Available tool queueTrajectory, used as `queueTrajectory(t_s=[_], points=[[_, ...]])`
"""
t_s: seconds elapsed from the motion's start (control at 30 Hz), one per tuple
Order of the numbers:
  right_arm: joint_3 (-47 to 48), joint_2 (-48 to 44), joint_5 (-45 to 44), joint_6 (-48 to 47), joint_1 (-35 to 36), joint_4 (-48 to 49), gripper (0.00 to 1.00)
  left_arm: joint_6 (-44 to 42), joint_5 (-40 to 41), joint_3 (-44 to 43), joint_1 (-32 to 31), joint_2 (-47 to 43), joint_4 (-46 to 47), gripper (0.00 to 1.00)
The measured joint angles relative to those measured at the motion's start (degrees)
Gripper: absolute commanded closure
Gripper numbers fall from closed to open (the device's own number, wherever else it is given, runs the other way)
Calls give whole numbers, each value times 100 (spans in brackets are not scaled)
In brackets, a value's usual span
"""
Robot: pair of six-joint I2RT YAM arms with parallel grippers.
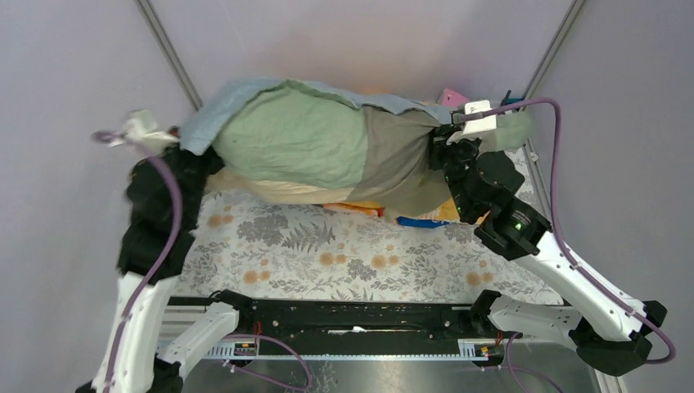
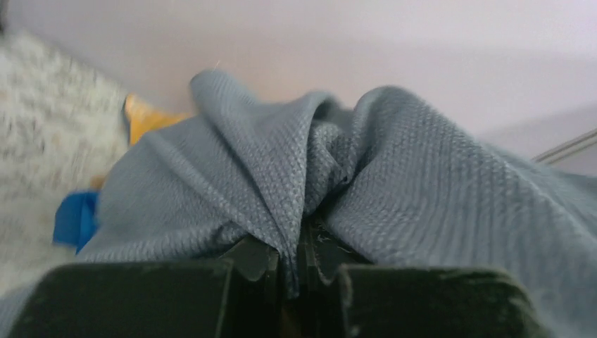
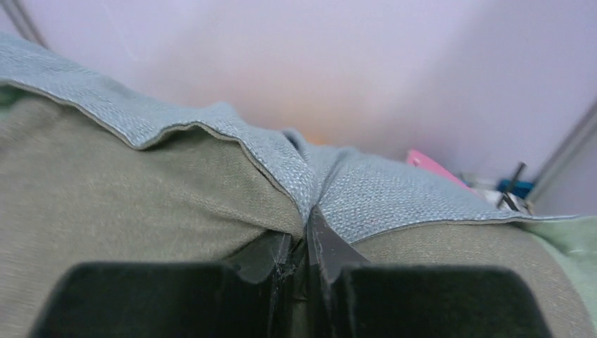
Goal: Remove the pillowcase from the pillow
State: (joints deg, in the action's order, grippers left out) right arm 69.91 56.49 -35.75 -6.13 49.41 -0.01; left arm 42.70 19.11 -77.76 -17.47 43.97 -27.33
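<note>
Nearest to you, the flowered table cloth (image 1: 327, 254) lay under the work. Above it, your left gripper (image 2: 299, 257) was closed tight on a bunch of the pillowcase (image 2: 422, 176). Your right gripper (image 3: 304, 264) was pinched shut on the hem at the other end. Between them the pillow (image 1: 303, 143) sat at the far side of the table. Most of it was hidden behind the green, grey and grey-blue cloth of the case. How much of it, if any, stayed wrapped, I could not tell from these views. The case was held up in the air by both grippers.
</note>
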Motion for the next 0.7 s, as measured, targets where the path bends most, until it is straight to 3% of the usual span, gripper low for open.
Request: queueTrajectory(t_s=[0.03,0.1,0.13,0.2,0.23,0.3,0.43,0.7], points=[[17,-9,-111,-13,-13,-103,99,17,-144,146,0,168,-52,100],[-11,-17,-271,4,-57,-533,82,20,-505,570,13,444,-157,100],[-107,-17,-264,44,-72,-697,67,-4,-673,820,17,573,-256,100],[-448,-26,-133,195,-87,-988,19,-85,-909,1349,20,826,-560,100],[-684,-26,39,352,-87,-1095,9,-116,-968,1545,20,892,-739,99],[-1110,-20,450,656,-68,-1235,2,-225,-1049,1947,15,931,-1137,97],[-1655,-22,1113,1049,-26,-1558,0,-280,-1143,2319,-20,826,-1257,96],[-1257,-164,1825,1340,-22,-1637,0,-273,-1373,3005,-9,796,-1040,93]])
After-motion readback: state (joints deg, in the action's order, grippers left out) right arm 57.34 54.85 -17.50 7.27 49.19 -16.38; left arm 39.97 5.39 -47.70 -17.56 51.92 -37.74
